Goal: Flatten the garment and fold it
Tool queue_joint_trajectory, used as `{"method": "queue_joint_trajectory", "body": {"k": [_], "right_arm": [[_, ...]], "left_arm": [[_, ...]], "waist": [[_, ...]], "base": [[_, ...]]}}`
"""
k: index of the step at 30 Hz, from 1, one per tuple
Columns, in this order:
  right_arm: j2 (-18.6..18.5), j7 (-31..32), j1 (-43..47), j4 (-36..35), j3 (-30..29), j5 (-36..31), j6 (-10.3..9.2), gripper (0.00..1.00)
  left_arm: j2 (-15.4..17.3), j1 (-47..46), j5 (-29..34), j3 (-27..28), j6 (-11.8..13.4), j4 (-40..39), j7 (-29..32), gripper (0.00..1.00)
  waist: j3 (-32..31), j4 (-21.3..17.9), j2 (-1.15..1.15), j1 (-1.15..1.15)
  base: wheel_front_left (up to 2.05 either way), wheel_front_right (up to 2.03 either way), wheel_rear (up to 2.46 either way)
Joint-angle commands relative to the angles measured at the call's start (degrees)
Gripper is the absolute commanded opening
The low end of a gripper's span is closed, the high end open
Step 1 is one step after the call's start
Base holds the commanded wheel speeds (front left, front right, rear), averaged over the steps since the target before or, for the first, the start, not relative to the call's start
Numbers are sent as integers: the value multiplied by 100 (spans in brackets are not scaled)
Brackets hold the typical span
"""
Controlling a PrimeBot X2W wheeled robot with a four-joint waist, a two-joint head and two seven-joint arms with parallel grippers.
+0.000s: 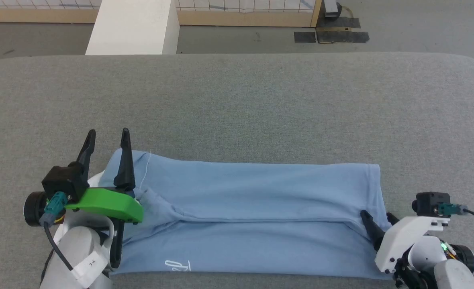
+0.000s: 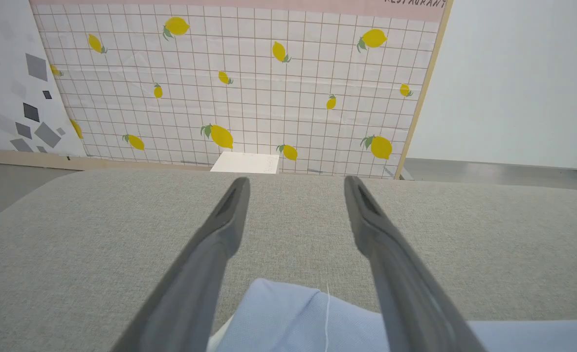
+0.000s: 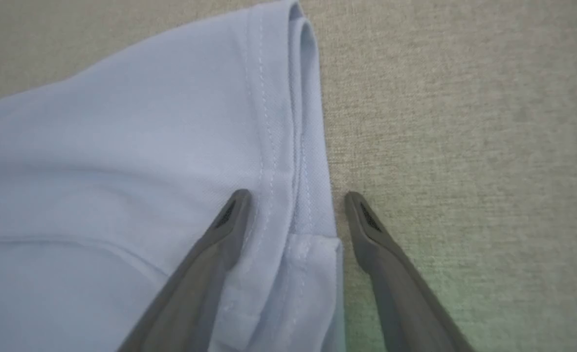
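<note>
Nearest the robot, the left gripper (image 1: 108, 132) and right gripper (image 1: 376, 214) sit at opposite ends of the garment (image 1: 241, 188), both with jaws apart and holding nothing. The right one straddles the stitched hem, probably placed to pinch it for the next fold. The light blue shirt lies folded lengthwise into a long band along the front of the grey worktop (image 1: 237, 100), with a white block (image 1: 134, 28) beyond.

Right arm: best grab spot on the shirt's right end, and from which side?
Likely the stitched hem of the garment, by the fold step. Come from its right, off the table: the edge lies flat and layered, and the open right gripper straddles it.
</note>
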Motion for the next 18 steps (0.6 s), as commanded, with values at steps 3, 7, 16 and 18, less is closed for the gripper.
{"method": "queue_joint_trajectory", "body": {"k": [3,7,16,18], "right_arm": [[40,468,63,203,252,105,-8,36],[40,639,112,37,326,160,-8,0],[40,422,195,-577,-486,-346,-8,0],[40,394,185,-695,-856,-688,-8,0]], "left_arm": [[-90,-43,118,85,-104,100,-26,100],[-146,-30,173,190,-184,159,-27,100],[-257,59,266,417,-284,212,-27,100],[-276,80,275,452,-310,228,-27,100]], "waist": [[12,3,0,0],[36,9,0,0],[-1,-20,0,0],[-3,-30,0,0]], "base": [[0,0,0],[0,0,0],[0,0,0],[0,0,0]]}}
